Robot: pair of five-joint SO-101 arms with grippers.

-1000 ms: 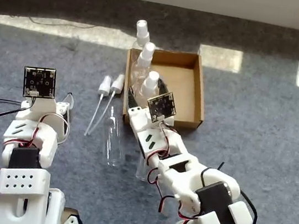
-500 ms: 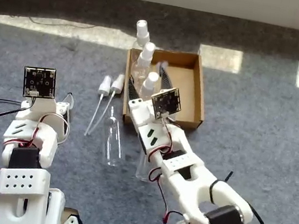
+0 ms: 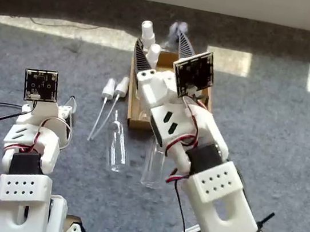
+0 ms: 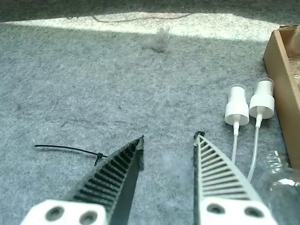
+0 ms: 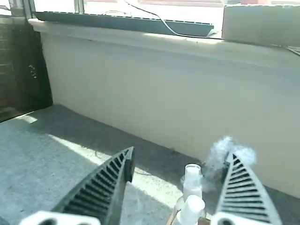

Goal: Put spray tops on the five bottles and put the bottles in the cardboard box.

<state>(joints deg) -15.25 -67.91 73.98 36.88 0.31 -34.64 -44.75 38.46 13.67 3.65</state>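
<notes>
At the far left corner of the cardboard box point(image 3: 131, 92), two bottles fitted with white spray tops stand upright, one point(image 3: 153, 53) in front of the other point(image 3: 148, 32). Whether the farther one stands inside the box cannot be determined. Much of the box is hidden behind the right arm.

Two uncapped clear bottles lie on the grey carpet point(image 3: 266, 143) just in front of the box, one point(image 3: 117, 145) to the left of the other point(image 3: 154, 163). Two loose spray tops point(image 3: 108, 89) point(image 3: 122, 85) lie side by side just left of the box, tubes trailing toward the arms.

The right hand point(image 3: 163, 51) is raised above the box, fingers wide apart, gripping nothing. The left hand point(image 4: 168, 138) hovers over bare carpet, fingers apart and empty, near a black cable tie point(image 4: 70, 149).
</notes>
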